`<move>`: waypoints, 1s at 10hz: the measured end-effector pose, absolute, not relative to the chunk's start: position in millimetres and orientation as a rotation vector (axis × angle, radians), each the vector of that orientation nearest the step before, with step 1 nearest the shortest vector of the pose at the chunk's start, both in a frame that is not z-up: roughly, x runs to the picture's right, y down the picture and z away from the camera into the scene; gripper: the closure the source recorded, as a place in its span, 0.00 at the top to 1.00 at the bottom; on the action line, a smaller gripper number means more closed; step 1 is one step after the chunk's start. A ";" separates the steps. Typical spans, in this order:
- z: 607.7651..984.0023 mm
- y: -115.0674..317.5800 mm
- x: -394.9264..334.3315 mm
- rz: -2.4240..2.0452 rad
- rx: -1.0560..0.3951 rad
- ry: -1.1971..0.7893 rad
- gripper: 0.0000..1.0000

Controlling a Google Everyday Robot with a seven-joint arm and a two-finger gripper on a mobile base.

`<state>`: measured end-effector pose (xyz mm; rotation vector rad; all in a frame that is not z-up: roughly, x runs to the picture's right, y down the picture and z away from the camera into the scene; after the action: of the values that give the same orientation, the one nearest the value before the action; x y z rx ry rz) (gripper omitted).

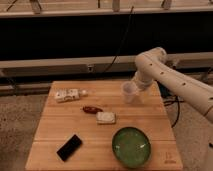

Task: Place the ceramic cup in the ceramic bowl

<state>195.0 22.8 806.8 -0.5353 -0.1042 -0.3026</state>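
The small white ceramic cup (128,93) stands upright on the wooden table (60,125), at its back right. My gripper (136,88) is at the end of the white arm that reaches in from the right. It sits close to the cup's right side, above cup height. There is no contact yet. The green glazed ceramic bowl (131,146) lies at the table's front right, a good way in front of the cup, and holds nothing.
A flat white block (106,118) and a small red object (90,109) lie mid-table. A white bottle (67,95) lies at the back left and a black flat object (69,147) at the front left. A dark wall with rails runs behind the table.
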 end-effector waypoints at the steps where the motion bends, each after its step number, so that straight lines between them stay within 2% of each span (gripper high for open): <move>1: 810.0 23.6 193.1 -0.308 -0.537 -0.114 0.80; 10: 841.1 41.9 187.4 -0.334 -0.541 -0.188 0.80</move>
<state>187.4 41.9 841.1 -0.5408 -0.1879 -0.3338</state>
